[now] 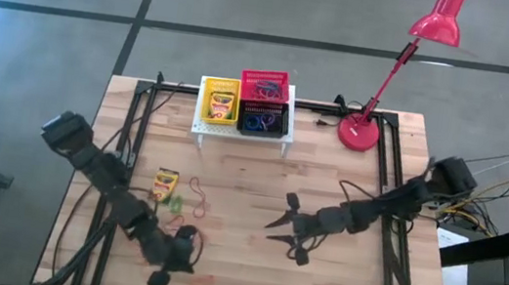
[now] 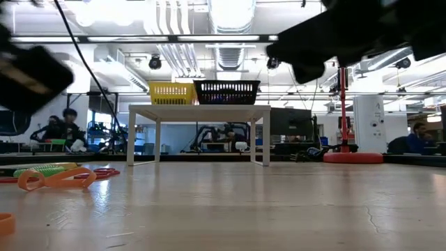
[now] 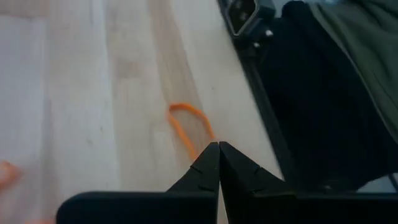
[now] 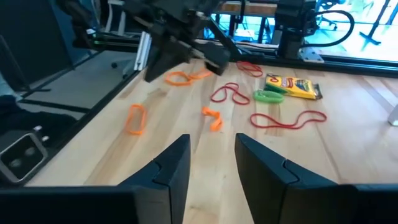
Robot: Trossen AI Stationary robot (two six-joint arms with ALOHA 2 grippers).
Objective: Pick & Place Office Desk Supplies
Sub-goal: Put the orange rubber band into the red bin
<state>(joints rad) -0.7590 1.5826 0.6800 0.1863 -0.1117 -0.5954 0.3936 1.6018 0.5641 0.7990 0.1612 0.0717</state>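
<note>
Left gripper (image 3: 218,148) hovering over orange elastic loop (image 3: 189,127) near bench (image 1: 347,189) front edge, jaws pressed together. Right gripper (image 4: 212,155) hanging mid-bench, jaws spread, gripping nothing.

bright overhead ceiling lights (image 2: 230,14), glare on table (image 2: 279,202); near arms blurred in low view.

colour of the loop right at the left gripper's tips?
Orange loop; the left wrist view shows it best.

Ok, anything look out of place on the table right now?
Yes: elastic loops lie scattered across the bare table by a stray crayon box, not in the baskets on the white stand. Nothing looks damaged.
</note>
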